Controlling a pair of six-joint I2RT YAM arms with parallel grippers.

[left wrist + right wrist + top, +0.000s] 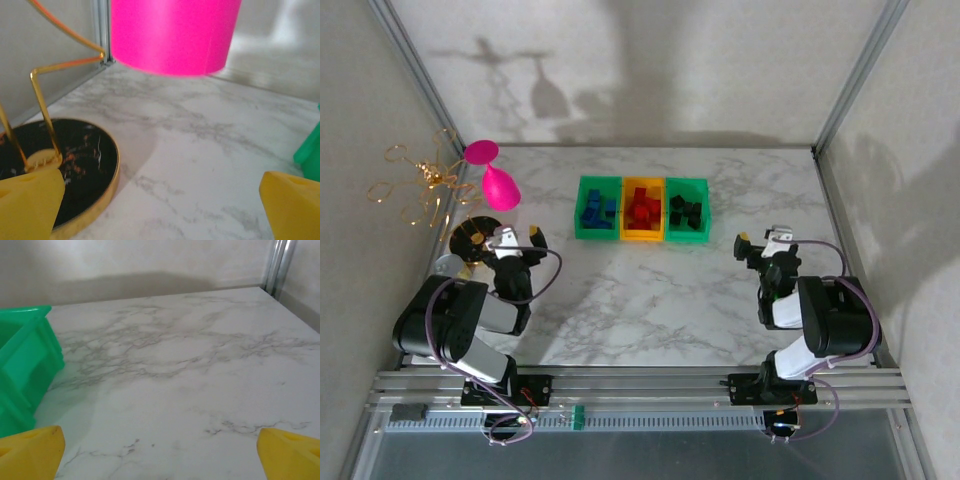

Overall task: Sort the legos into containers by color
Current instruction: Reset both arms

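**On the table, no loose legos showed**

Along the far side, the bins held every brick in sight: blue legos (pixel 597 210) in the left green bin (pixel 598 237), red legos (pixel 644 208) in the orange bin (pixel 642 239), and black legos (pixel 687 212) in the right green bin (pixel 687 239). No stray piece lay on the table (pixel 650 300). The left gripper (pixel 520 237) hung beside the dish (pixel 90 150), the right gripper (pixel 761 242) over bare marble. Both were spread wide and empty. Sorting looked finished. Any next move would probably call only for a check of the marble for missed bricks.
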